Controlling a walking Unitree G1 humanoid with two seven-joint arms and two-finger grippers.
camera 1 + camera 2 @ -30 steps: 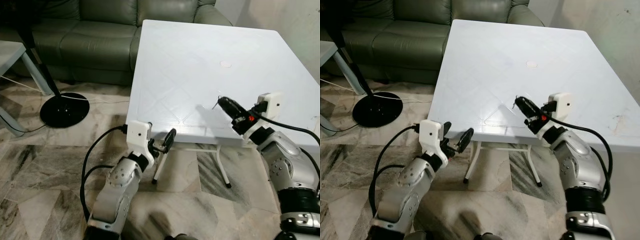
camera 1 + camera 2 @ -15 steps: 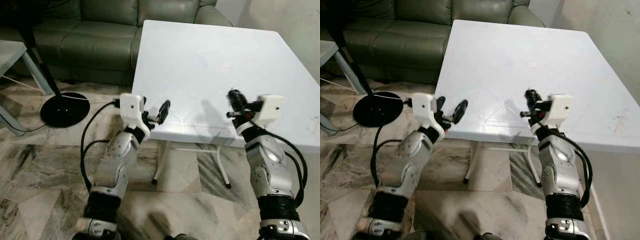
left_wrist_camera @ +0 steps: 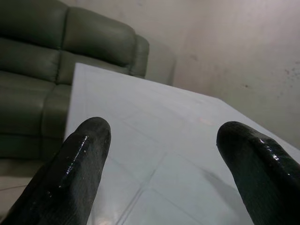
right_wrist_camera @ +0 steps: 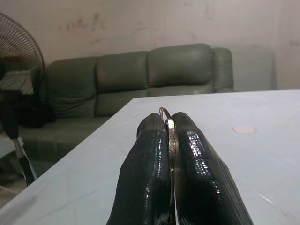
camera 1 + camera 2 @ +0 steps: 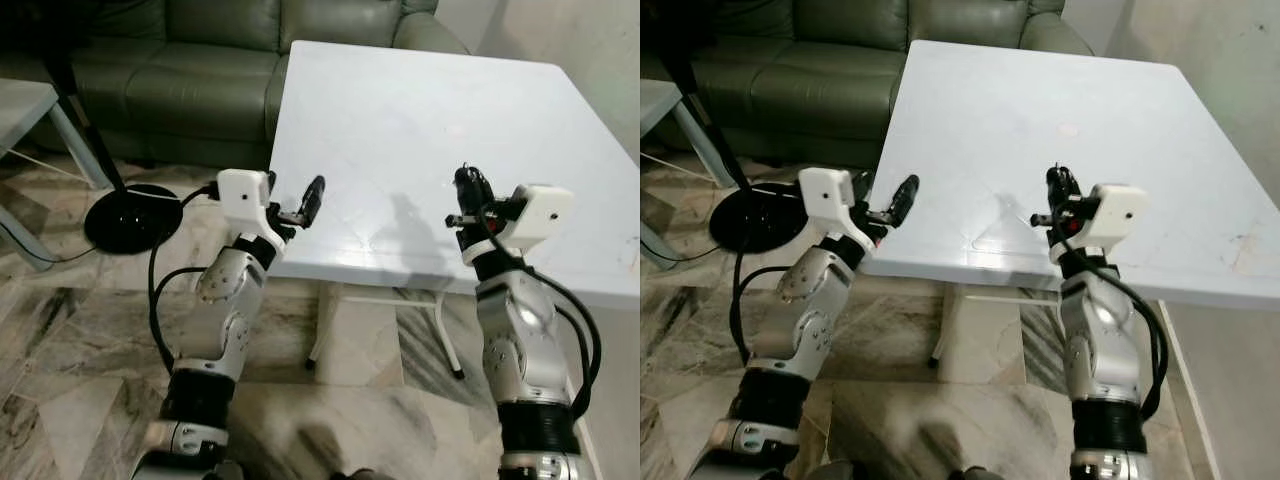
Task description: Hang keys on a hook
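My right gripper is held level over the front part of the white table, fingers pointing forward. It is shut on the keys: a thin metal key ring and a flat key edge peek out between the two black fingers. My left gripper is open, level with the table's front left edge and aimed across the tabletop. Its two fingertips stand wide apart with nothing between them.
A green leather sofa runs behind the table. A black fan base with a cord sits on the marble floor to the left, beside a second pale table. A small round mark lies on the tabletop. A wall stands at the right.
Both arms have risen. The right gripper swung from pointing forward and leftward to straight ahead, still shut on the keys. The left gripper climbed from below the table's edge to tabletop level.
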